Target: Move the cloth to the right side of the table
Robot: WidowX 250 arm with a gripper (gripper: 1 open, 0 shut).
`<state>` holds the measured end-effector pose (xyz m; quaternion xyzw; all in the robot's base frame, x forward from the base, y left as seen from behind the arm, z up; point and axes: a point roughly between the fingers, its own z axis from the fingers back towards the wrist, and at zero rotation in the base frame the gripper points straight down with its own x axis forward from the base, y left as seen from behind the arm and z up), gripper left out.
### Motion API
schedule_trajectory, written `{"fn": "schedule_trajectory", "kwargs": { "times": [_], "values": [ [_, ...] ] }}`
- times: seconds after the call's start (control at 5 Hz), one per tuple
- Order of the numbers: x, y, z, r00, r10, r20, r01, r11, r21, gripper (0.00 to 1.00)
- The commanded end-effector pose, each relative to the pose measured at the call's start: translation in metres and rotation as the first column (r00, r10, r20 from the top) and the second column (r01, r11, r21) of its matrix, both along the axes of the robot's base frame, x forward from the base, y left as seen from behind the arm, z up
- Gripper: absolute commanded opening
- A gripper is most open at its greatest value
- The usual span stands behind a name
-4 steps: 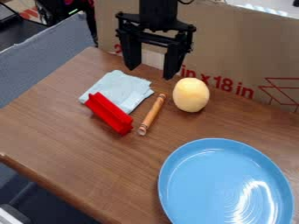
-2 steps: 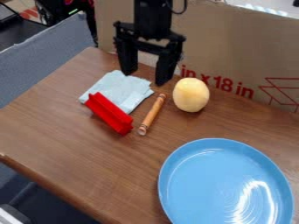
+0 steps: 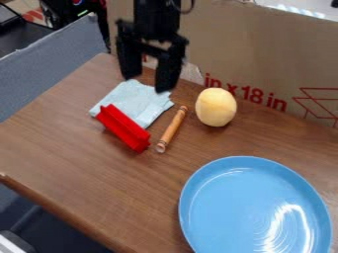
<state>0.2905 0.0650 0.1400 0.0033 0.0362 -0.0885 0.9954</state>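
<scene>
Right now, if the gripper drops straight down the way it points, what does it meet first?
Most likely the cloth: the gripper, jaws open, hangs over its far edge. Depth is unclear from one view, so it might land on bare table just behind.

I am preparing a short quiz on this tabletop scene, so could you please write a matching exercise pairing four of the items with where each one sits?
Column one:
1. cloth
2. red block
3. blue plate
4. gripper

Column two:
A. front right part of the table
B. above the far edge of the cloth, jaws open
C. lying against the cloth's near edge
D. flat on the left half of the table, under the gripper

Right pairs: 1-D, 2-C, 3-A, 4-B
</scene>
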Motion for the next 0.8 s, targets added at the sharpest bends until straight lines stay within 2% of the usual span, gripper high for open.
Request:
{"fn": "schedule_trajectory", "kwargs": {
  "times": [0.0,0.2,0.4,0.6],
  "values": [
    [0.014,0.028,0.000,0.999,0.012,0.048,-0.012,1.000,0.004,1.00],
    [0.000,0.036,-0.006,0.997,0.045,0.063,-0.046,0.999,0.027,1.00],
    [0.007,0.052,-0.022,0.996,0.062,0.065,-0.065,0.997,0.045,1.00],
    [0.023,0.054,-0.016,0.992,0.083,0.091,-0.093,0.990,0.107,1.00]
  ]
}}
